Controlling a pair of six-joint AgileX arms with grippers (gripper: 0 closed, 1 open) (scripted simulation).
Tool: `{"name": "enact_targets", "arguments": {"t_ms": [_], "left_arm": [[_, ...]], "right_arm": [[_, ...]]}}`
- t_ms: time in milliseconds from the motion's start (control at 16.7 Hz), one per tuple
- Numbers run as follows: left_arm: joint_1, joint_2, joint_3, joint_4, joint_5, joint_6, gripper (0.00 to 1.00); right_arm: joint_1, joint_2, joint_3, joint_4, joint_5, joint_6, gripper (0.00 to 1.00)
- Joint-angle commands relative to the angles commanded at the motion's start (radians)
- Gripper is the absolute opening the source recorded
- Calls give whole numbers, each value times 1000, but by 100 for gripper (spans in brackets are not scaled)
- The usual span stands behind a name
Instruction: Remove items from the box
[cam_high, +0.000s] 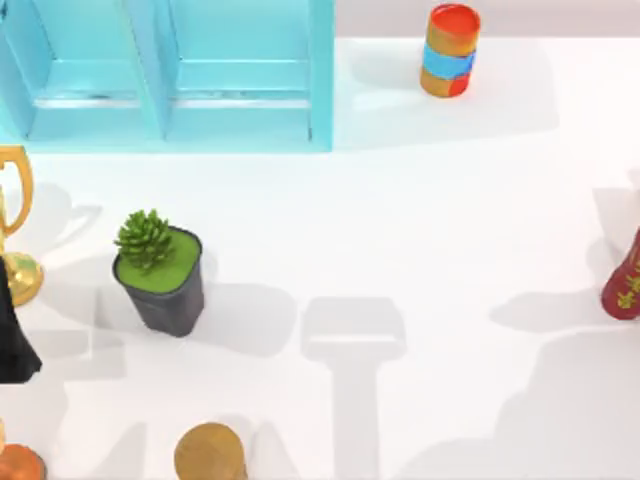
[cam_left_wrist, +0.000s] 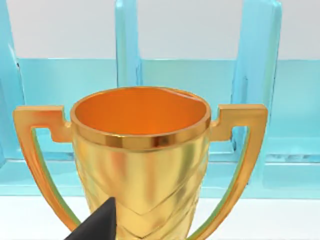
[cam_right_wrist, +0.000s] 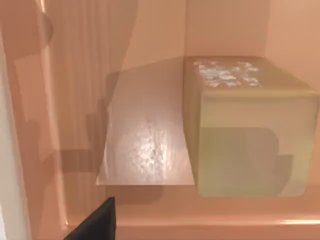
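The white bench (cam_high: 400, 250) carries everything in the top view. Largest on it is a turquoise shelf unit (cam_high: 170, 75) at the far left, its bays facing forward. A dark pot (cam_high: 165, 290) with a green succulent stands left of centre. A gold trophy (cam_high: 15, 225) sits at the left edge, and the left wrist view has it close ahead (cam_left_wrist: 140, 150), two handles out, with the shelf unit behind. A black part of the left arm (cam_high: 15, 335) lies just in front of the trophy at the left edge; whether the left tool is released or clenched cannot be told.

A striped can (cam_high: 450, 50) stands far right of the shelf. A golden-brown cylinder (cam_high: 210, 455) is at the near edge. A dark red object (cam_high: 625, 285) touches the right edge.

In the right wrist view a pale block (cam_right_wrist: 250, 135) with a white speckled top rests inside a peach-coloured box (cam_right_wrist: 150, 50), beside a tan flat panel (cam_right_wrist: 147, 145). The right tool's state cannot be told either.
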Motion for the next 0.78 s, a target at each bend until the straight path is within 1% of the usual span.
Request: {"name": "enact_targets", "arguments": {"t_ms": [180,480,600,780], "left_arm": [[0,0,0,0,0,0,100],[0,0,0,0,0,0,100],[0,0,0,0,0,0,100],[0,0,0,0,0,0,100]], "right_arm": [[-19,57,55,-43,0,-18,100],[-14,55,50,-37,0,-16,100],[-15,65,18,0,0,-14,100],[-13,98,-70,124,0,-12,100]]}}
